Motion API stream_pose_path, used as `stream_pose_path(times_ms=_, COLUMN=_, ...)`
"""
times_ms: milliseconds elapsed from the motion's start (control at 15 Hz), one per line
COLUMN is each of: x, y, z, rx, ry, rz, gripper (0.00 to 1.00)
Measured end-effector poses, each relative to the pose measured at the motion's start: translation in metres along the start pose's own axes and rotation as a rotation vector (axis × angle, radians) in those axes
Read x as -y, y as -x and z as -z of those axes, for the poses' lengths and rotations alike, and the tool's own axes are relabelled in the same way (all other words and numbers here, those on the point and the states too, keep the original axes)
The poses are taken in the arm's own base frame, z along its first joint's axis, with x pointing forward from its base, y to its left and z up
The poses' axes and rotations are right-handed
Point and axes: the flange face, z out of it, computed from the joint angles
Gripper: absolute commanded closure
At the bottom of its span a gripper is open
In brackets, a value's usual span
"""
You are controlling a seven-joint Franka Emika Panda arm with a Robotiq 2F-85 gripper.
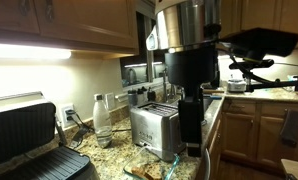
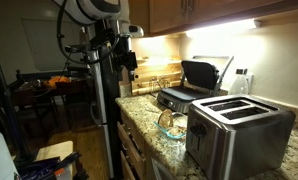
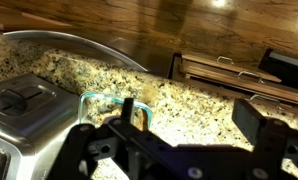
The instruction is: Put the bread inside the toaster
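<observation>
The brushed steel toaster (image 1: 154, 128) (image 2: 239, 130) stands on the granite counter, and its end with dark controls shows at the left of the wrist view (image 3: 24, 108). A tan piece that looks like the bread (image 3: 140, 112) lies in a clear glass dish (image 2: 172, 124) beside the toaster, partly hidden behind my left finger. In an exterior view a tan slice (image 1: 144, 172) lies at the counter's front. My gripper (image 3: 192, 113) (image 1: 192, 138) hangs above the counter beside the toaster. It is open, with nothing between its fingers.
A black-and-silver contact grill (image 1: 24, 135) (image 2: 196, 82) stands open on the counter. A clear bottle (image 1: 101, 118) is near the wall behind the toaster. The counter edge and wooden drawers (image 3: 234, 68) lie to the right in the wrist view.
</observation>
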Motion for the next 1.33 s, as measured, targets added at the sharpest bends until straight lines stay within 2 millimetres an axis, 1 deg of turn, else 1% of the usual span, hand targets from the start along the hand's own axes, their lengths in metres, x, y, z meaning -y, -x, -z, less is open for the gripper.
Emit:
stream_pose_path(times_ms=200, x=-0.004, y=-0.017, z=-0.008, rx=0.011, ry=0.019, rz=-0.007, gripper=0.00)
stream_pose_path(times_ms=533, x=-0.008, y=-0.042, z=-0.016, rx=0.025, ry=0.036, rz=-0.024, gripper=0.00)
stream_pose_path(times_ms=1067, x=-0.023, y=-0.074, z=-0.029, rx=0.044, ry=0.054, rz=-0.033, gripper=0.00)
stream_pose_path(times_ms=1333, x=-0.029, y=-0.088, z=-0.038, rx=0.056, ry=0.068, rz=-0.029, gripper=0.00)
